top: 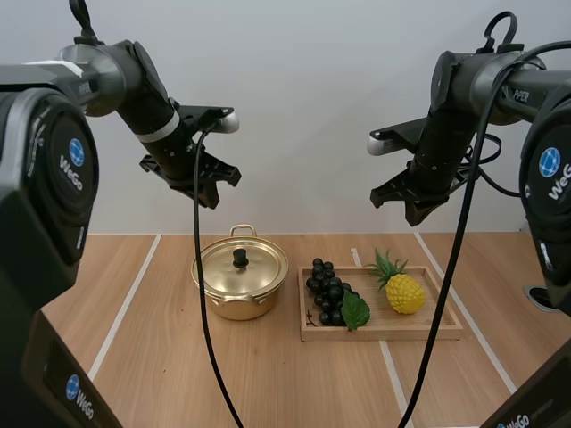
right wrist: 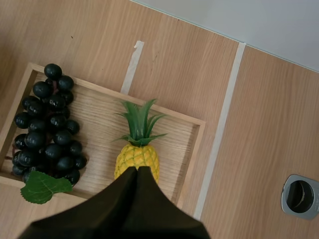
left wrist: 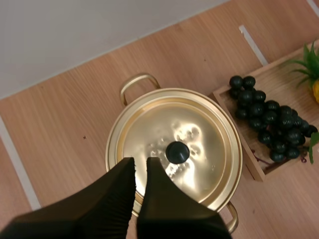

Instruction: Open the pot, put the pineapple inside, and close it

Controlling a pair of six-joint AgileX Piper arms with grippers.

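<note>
**Over the table: two arms hang high, pot lidded, pineapple in the tray**

High above the wooden table (top: 152, 357), both arms hang in the air and touch nothing. The left arm comes in from its side, forearm sloping down and inward, wrist bent so the left gripper (top: 208, 192) points down over the gold pot (top: 234, 306). In the left wrist view, the two black fingers (left wrist: 119, 189) stand just slightly apart, with a narrow slit between them and nothing in it. Their tips are over the near side of the lid (left wrist: 199, 129), just short of its black knob (left wrist: 177, 152). The lid sits flat on the pot, so the pot is closed.

Now the right arm: elbow high, forearm dropping steeply, right gripper (top: 417, 212) aimed downward over the wooden tray (top: 384, 331). Its fingers lie pressed together as one dark wedge, gripping nothing. In the right wrist view, that wedge's tip is over the pineapple (right wrist: 137, 157).

The pineapple lies in the right half of the tray, green crown toward the back of the table. In the left half is a bunch of dark grapes (top: 326, 287) with a green leaf (top: 355, 310), clear of the pineapple. The pot stands on the table just left of the tray.

As for lettering, "WeGo" reads in white under a round blue badge (top: 76, 152) on the left arm's black housing. "PiPER" is on the right arm's grey link (top: 522, 92). A second blue badge at the right edge has its "WeGo" partly cut off.
</note>
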